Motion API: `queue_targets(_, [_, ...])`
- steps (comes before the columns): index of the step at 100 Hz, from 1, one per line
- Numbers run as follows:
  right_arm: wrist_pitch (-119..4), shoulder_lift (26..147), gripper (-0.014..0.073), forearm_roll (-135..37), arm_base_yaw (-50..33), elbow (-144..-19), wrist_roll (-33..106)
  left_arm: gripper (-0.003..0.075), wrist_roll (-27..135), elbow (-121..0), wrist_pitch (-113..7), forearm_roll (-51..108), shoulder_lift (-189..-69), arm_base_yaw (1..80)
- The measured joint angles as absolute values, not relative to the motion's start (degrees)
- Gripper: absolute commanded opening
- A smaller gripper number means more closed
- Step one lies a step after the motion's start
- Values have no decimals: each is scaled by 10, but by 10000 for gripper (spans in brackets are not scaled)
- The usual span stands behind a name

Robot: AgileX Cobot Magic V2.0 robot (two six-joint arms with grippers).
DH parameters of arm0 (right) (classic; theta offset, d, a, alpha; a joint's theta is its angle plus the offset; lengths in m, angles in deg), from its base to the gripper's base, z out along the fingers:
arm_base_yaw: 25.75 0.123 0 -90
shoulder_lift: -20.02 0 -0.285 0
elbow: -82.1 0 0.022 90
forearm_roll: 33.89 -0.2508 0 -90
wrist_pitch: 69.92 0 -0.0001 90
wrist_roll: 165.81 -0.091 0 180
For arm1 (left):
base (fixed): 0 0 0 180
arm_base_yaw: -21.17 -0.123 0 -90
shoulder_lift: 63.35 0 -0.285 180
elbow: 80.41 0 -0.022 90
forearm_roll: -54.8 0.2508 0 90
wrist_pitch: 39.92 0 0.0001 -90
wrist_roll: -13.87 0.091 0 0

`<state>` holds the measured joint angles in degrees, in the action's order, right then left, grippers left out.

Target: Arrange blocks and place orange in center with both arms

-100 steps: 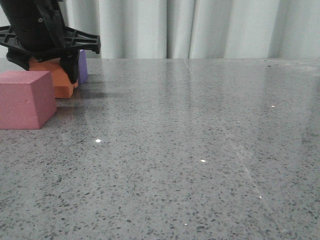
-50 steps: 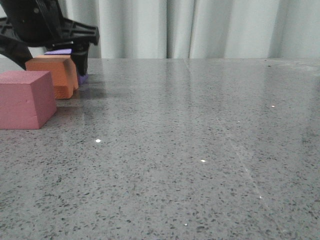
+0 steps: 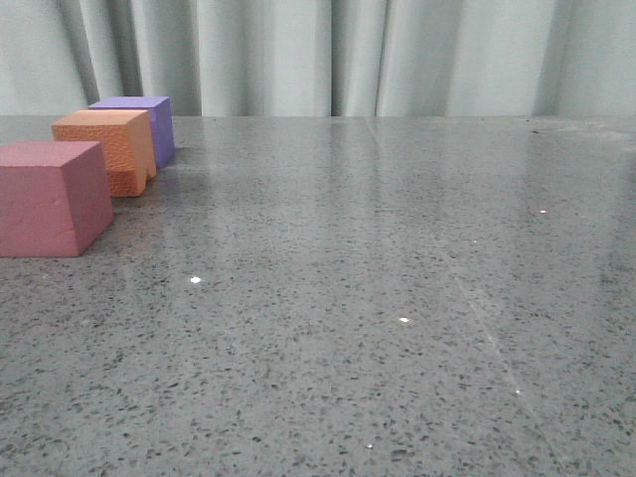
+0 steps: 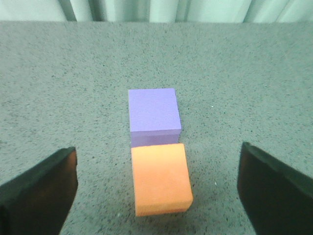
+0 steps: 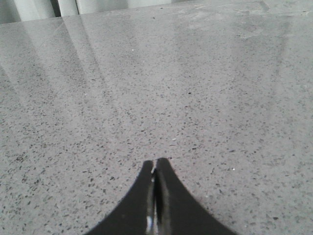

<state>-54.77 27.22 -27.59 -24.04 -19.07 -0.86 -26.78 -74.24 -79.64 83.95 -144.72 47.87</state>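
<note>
Three foam cubes stand in a row at the far left of the front view: the pink-red cube (image 3: 50, 197) nearest, the orange cube (image 3: 107, 149) in the middle, the purple cube (image 3: 139, 124) farthest. The left wrist view shows the orange cube (image 4: 160, 178) touching the purple cube (image 4: 153, 115) behind it. My left gripper (image 4: 157, 188) is open and empty above the orange cube, its fingers (image 4: 39, 188) spread wide on both sides and apart from it. My right gripper (image 5: 154, 169) is shut and empty over bare tabletop. Neither gripper shows in the front view.
The grey speckled tabletop (image 3: 378, 298) stretches to the right of the cubes. A pale curtain (image 3: 378, 55) hangs behind the table's far edge.
My left gripper let go of the orange cube and rose up out of the front view. The orange cube stays between the pink-red and purple cubes.
</note>
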Motion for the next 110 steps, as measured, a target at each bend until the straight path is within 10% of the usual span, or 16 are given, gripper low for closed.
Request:
queue_targets(48, [-548,272,-120,-276,-240,-191,-9,-22,-266,-449,-745,891,-1132,479])
queue_targets(110, [-548,272,-120,-276,-240,-191,-9,-19,-266,-316,-809,897,-965,479])
